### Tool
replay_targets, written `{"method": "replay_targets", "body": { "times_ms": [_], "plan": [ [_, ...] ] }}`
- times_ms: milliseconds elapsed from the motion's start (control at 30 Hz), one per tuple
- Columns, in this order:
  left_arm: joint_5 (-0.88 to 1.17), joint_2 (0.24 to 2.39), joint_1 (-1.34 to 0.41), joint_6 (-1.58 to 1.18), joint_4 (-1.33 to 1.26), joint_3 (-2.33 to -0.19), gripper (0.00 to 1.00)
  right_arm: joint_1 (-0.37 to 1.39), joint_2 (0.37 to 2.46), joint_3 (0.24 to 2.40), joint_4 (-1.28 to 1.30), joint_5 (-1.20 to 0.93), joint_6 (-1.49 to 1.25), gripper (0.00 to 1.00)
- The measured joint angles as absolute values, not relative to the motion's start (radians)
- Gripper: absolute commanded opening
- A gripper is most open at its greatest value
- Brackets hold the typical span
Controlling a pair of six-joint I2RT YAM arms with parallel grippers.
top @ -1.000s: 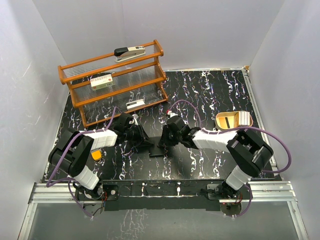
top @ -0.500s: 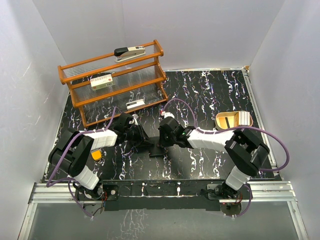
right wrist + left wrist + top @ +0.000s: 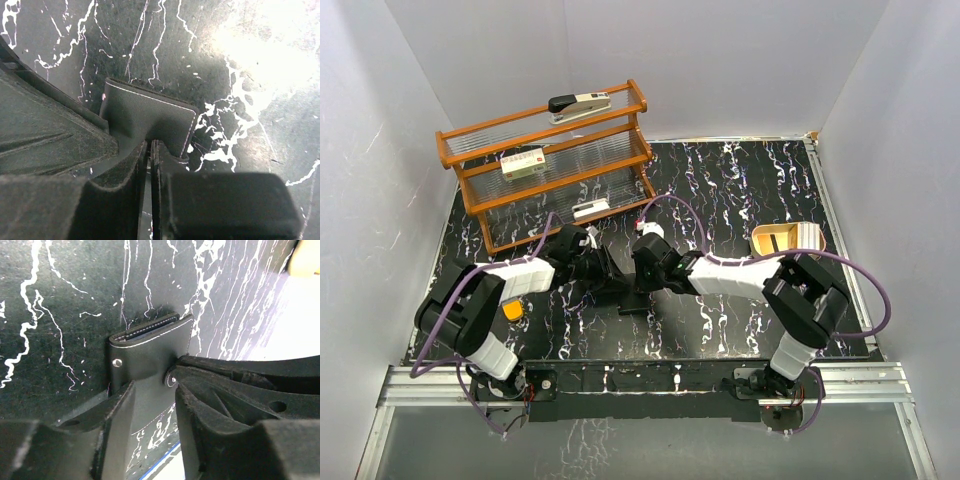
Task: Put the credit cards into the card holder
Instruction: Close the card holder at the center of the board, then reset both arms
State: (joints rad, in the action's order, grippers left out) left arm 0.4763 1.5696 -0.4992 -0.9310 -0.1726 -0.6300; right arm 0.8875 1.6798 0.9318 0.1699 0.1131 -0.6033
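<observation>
The small black folding leather card holder (image 3: 150,352), white-stitched along its edge and carrying tiny silver snaps, is sitting at the middle of the black, white-veined marble-patterned worktop (image 3: 740,190), right where the two arms are meeting. The right jaws are clenching almost fully together on the thin edge of one flap, with only a hairline gap showing between them. The left jaws are straddling the same card holder from the other side, one finger (image 3: 220,405) pressing just beside a snap. I cannot tell whether they are pinching it or merely bracketing it.

No card is showing in either pair of jaws, and neither wrist view is showing a card entering a pocket. The lining is hiding from both, and the sliver of blue at the bottom of the left wrist view is lying outside the holder, along the worktop's edge. A tan oval tray (image 3: 808,236) is standing well apart on the right side of the worktop with a dark flat strip (image 3: 777,243) in it. That strip is probably not one of the credit cards, though it is too small to be sure. I am not finding the orange card anywhere, and the small orange block (image 3: 512,311) lying beside the left arm is looking too thick to be one.

Judging from this, the work is sitting near its end. The card holder is being closed up, and finishing that and drawing the arms back is looking like what is left.
</observation>
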Motion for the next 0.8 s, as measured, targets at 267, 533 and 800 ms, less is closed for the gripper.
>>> {"method": "replay_targets", "body": {
  "times_ms": [267, 533, 800],
  "plan": [
    [0.364, 1.465, -0.507, -0.850, 0.064, -0.730, 0.52, 0.894, 1.552, 0.954, 0.353, 0.215, -0.566, 0.38],
    [0.232, 1.259, -0.506, -0.769, 0.302, -0.926, 0.99, 0.892, 1.293, 1.002, 0.430, 0.331, -0.549, 0.96],
    [0.168, 1.106, -0.506, -0.672, 0.477, -1.141, 0.99, 0.889, 1.052, 1.113, 0.475, 0.398, -0.513, 0.98]
  ]
}}
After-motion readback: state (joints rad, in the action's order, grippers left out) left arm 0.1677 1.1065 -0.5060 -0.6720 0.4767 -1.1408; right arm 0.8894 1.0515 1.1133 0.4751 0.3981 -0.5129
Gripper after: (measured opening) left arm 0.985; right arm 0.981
